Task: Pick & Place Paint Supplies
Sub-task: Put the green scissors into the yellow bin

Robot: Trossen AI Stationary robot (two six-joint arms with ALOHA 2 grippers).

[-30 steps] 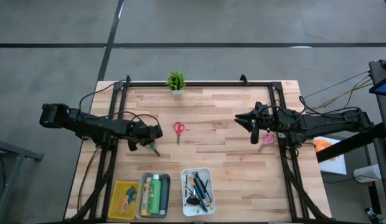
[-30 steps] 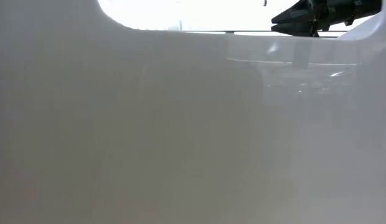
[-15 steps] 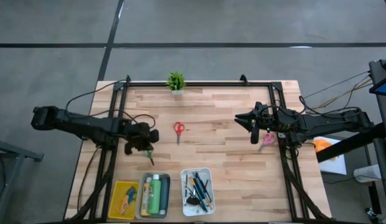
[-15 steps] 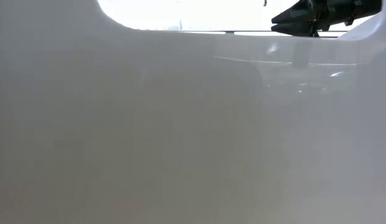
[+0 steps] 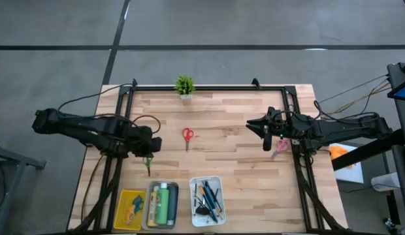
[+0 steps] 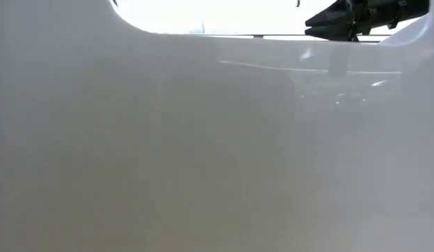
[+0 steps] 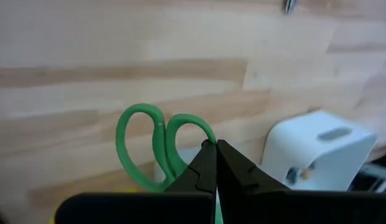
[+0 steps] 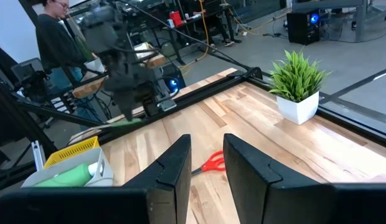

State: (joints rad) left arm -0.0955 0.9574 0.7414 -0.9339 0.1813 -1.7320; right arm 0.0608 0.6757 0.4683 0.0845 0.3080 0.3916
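My left gripper (image 5: pixel 147 151) is over the left half of the table, just far of the trays, and is shut on green-handled scissors (image 5: pixel 148 163). Their two loops (image 7: pixel 160 148) show beyond my fingertips in the left wrist view. My right gripper (image 5: pixel 266 138) hovers open over the right half, holding nothing. Pink-handled scissors (image 5: pixel 281 145) lie flat beside it. Red-handled scissors (image 5: pixel 187 136) lie flat at the table's middle, and also show as red scissors (image 8: pixel 211 163) in front of the right gripper (image 8: pixel 205 168). My left gripper pinches the green scissors between its two shut fingers (image 7: pixel 202 171), where the handle loops join (image 7: pixel 194 144). The loops stick out past the fingertips; the blades point at the near edge. The fingers slant down toward the table's near edge. The scissors appear lifted off the wood.
Three trays sit at the near edge: a yellow tray (image 5: pixel 125 198), a grey tray (image 5: pixel 151 191) with green bottles, and a white tray (image 5: pixel 220 179) with dark brushes. A potted plant (image 5: pixel 184 85) stands at the far edge. A white surface blocks most of the low view. A person (image 8: pixel 53 37) is beyond the table.
My left gripper has carried the green scissors a little toward the table's left and near edges, closer to the trays, and has turned. The scissors, which slanted toward the right, now point straight at the near edge. The right arm has kept still.
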